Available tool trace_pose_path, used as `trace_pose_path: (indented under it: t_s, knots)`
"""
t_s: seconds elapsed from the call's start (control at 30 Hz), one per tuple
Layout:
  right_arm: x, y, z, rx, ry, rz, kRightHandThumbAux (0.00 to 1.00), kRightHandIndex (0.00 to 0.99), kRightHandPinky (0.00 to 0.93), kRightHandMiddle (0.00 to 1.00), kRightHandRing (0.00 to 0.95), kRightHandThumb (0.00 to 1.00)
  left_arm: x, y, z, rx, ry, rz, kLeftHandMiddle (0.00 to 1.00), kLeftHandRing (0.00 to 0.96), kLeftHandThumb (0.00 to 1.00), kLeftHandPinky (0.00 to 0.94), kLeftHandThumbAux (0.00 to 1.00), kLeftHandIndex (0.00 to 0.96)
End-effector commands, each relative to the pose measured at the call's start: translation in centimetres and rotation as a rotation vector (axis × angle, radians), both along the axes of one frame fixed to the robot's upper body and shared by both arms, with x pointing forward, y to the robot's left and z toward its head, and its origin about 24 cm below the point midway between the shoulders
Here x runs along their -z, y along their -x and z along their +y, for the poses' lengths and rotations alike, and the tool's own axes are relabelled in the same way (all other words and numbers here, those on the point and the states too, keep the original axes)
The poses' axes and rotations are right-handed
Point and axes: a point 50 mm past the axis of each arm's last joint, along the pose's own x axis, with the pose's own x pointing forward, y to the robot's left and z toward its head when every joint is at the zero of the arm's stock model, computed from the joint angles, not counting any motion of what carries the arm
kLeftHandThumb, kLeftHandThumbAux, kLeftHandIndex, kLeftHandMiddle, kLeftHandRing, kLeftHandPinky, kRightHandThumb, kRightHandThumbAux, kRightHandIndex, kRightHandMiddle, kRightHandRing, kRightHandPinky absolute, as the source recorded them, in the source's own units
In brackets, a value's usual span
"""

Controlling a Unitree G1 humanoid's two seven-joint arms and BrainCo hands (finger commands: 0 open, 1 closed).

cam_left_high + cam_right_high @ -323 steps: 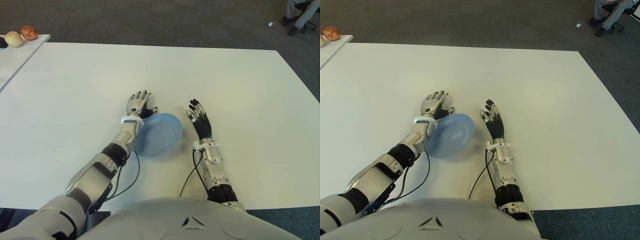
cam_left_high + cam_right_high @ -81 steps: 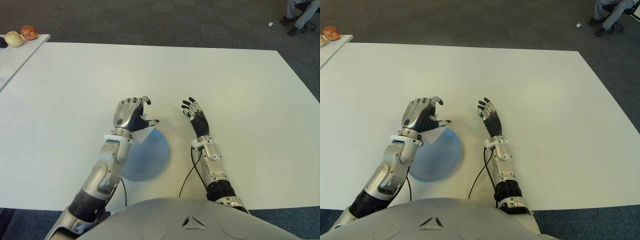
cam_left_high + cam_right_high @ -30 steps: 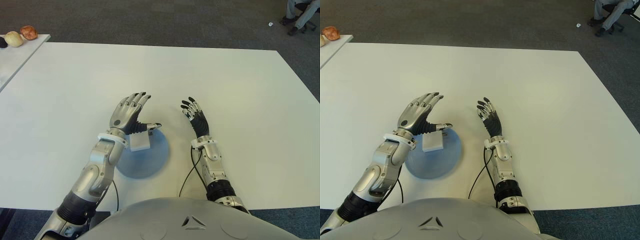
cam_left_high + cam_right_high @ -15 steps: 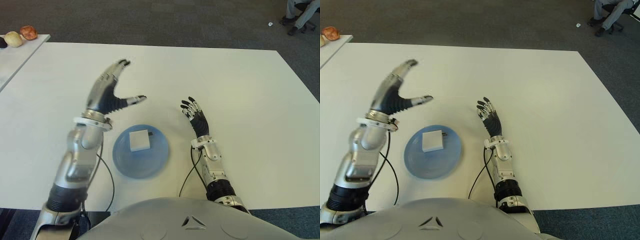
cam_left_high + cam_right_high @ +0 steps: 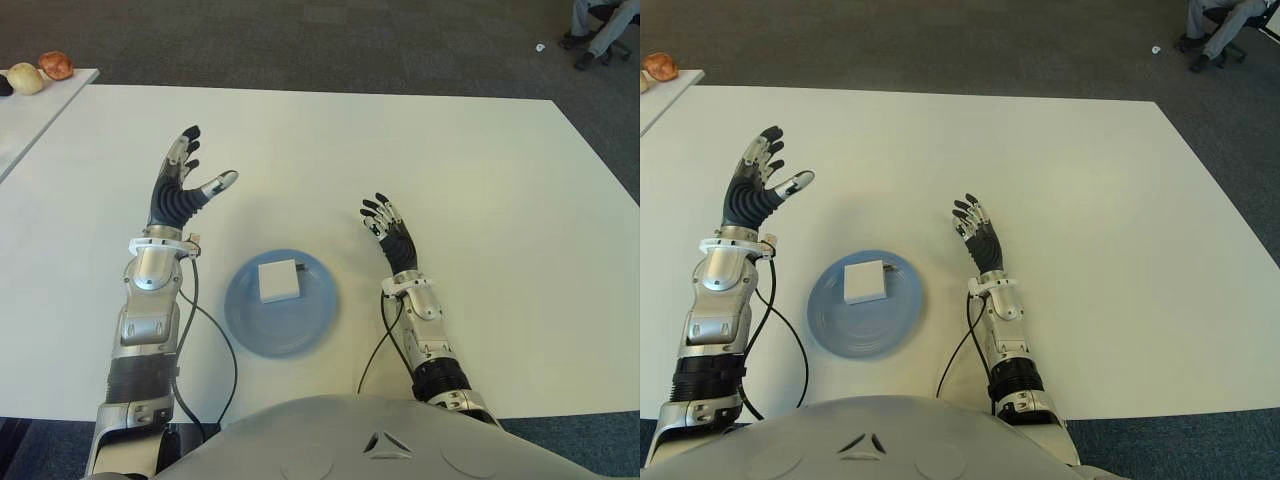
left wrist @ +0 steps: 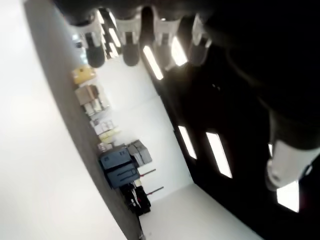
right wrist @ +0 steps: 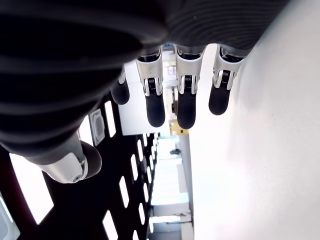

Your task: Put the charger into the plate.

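**Charger sitting in the plate, both hands empty**

Closest to the robot, near the front edge of the white desk (image 5: 480, 150), sits a blue plate (image 5: 245, 320) with the white square charger (image 5: 279, 280) lying flat inside it, a little toward the plate's far side. Just to the right of the plate, the right hand (image 5: 392, 235) shows low over the desk, fingers stretched out and holding nothing. To the left of the plate and farther back, the left hand (image 5: 182, 190) is raised off the desk with its palm open, fingers spread, thumb sticking out toward the plate, and nothing in it. At the far left corner, a second table (image 5: 30, 120) carries a few small round items (image 5: 42, 72). A seated person's legs (image 5: 598, 30) show beyond the desk's far right corner.
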Motion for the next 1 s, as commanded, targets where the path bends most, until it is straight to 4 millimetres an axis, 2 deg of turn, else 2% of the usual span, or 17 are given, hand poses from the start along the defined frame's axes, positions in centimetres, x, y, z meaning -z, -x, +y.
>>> trace_pose_path:
  t_s: [0.03, 0.2, 0.37, 0.77, 1.0]
  knots:
    - [1.7, 1.0, 0.1, 0.013, -0.018, 0.094, 0.545, 0.064, 0.17, 0.189, 0.176, 0.0, 0.5, 0.1, -0.1, -0.013, 0.1, -0.012, 0.037, 0.023, 0.002, 0.016, 0.616, 0.023]
    - [1.6, 1.0, 0.1, 0.017, -0.017, 0.094, 0.544, 0.072, 0.157, 0.177, 0.163, 0.0, 1.2, 0.1, -0.5, 0.002, 0.222, 0.0, 0.023, 0.007, 0.0, 0.004, 0.607, 0.012]
    - [1.6, 1.0, 0.0, 0.022, -0.018, 0.09, 0.546, 0.08, 0.151, 0.171, 0.154, 0.0, 2.8, 0.3, -0.5, 0.015, 0.369, 0.026, 0.011, 0.001, 0.0, 0.0, 0.595, 0.003]
    - [1.4, 1.0, 0.0, 0.032, -0.019, 0.077, 0.571, 0.079, 0.132, 0.156, 0.135, 0.0, 5.2, 1.3, -1.2, 0.061, 0.437, 0.085, 0.0, 0.0, 0.0, 0.0, 0.574, 0.0]
    - [1.3, 1.0, 0.0, 0.04, -0.023, 0.074, 0.587, 0.067, 0.117, 0.13, 0.112, 0.0, 6.2, 1.7, -1.2, 0.061, 0.418, 0.134, 0.0, 0.0, 0.0, 0.0, 0.569, 0.0]
